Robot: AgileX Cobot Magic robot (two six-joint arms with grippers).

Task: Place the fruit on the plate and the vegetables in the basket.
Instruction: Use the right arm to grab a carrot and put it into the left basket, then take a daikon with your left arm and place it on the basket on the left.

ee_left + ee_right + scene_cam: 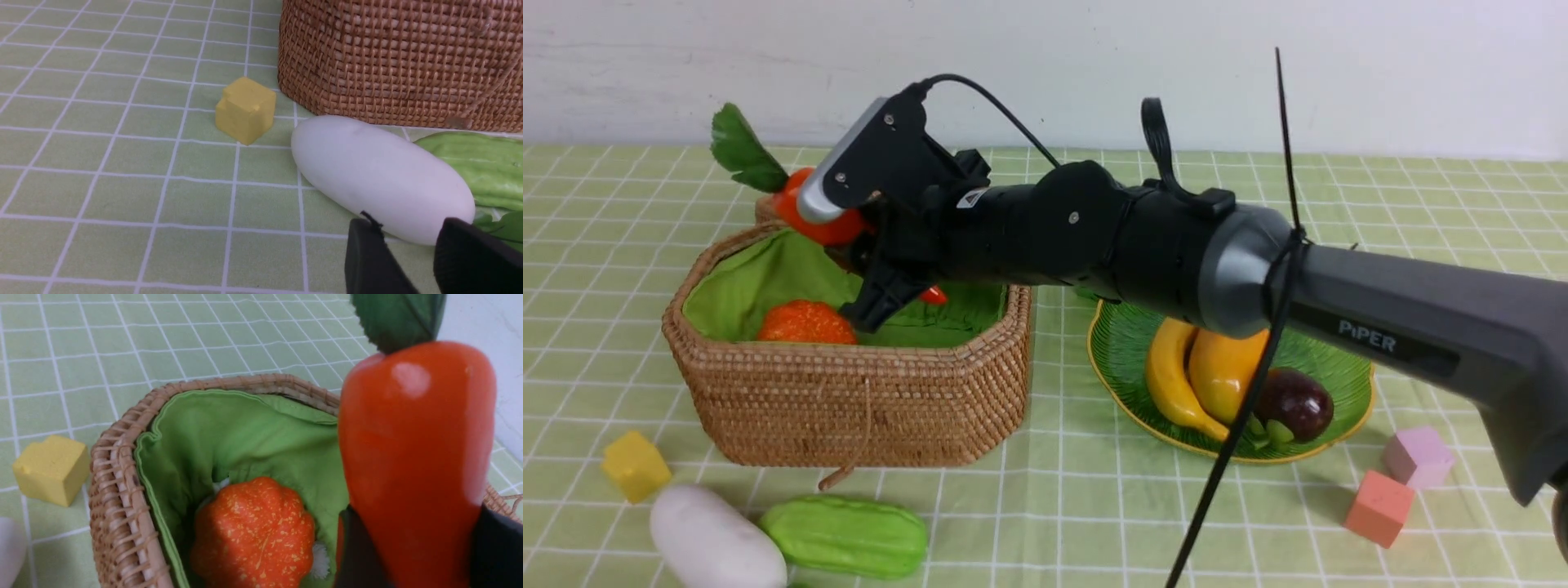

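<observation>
front view looks forward from between the arms, taking in the whole surface (1094,506). left wrist camera sits low and close outside the basket (400,61), near left; right wrist camera looks down into it from close (both catch the yellow cube (51,469)).

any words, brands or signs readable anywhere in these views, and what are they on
"PiPER": white letters on the grey link of the right arm, front view.
Small white triangle sticker on the same arm's black wrist section: a sign only, any print on it is too small to read.
Left and right wrist views: no text visible.
</observation>
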